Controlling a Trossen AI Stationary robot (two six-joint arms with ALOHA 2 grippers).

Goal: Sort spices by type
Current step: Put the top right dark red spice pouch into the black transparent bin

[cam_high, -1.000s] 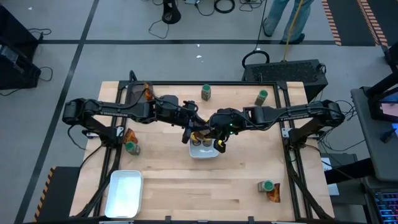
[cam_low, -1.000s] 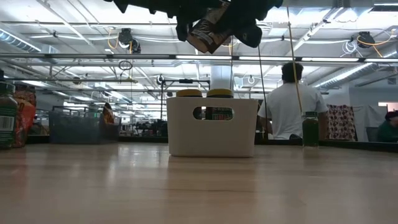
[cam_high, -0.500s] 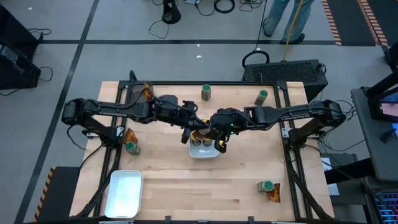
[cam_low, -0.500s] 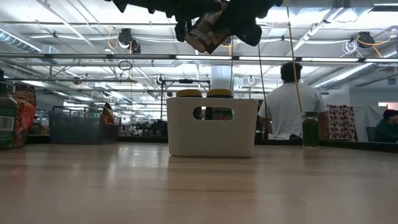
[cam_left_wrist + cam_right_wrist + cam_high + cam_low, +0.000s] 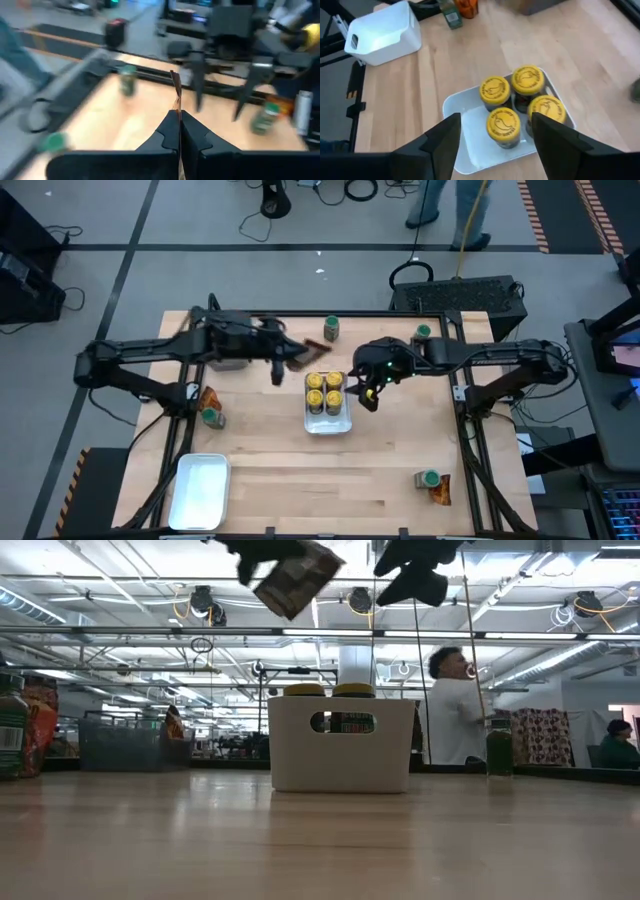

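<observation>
The left end effector (image 5: pixel 283 360) is clamped shut on a flat orange-brown packet (image 5: pixel 308 353), held in the air above the tabletop (image 5: pixel 400 470). Just beside it sits a white tray (image 5: pixel 327 423) holding four yellow-lidded jars (image 5: pixel 325 392). On the tray's other side, the right end effector (image 5: pixel 371 393) hangs with its fingers (image 5: pixel 442 142) spread wide and empty. Beyond them, green-lidded jars (image 5: pixel 331 328) stand well apart around the tabletop.
</observation>
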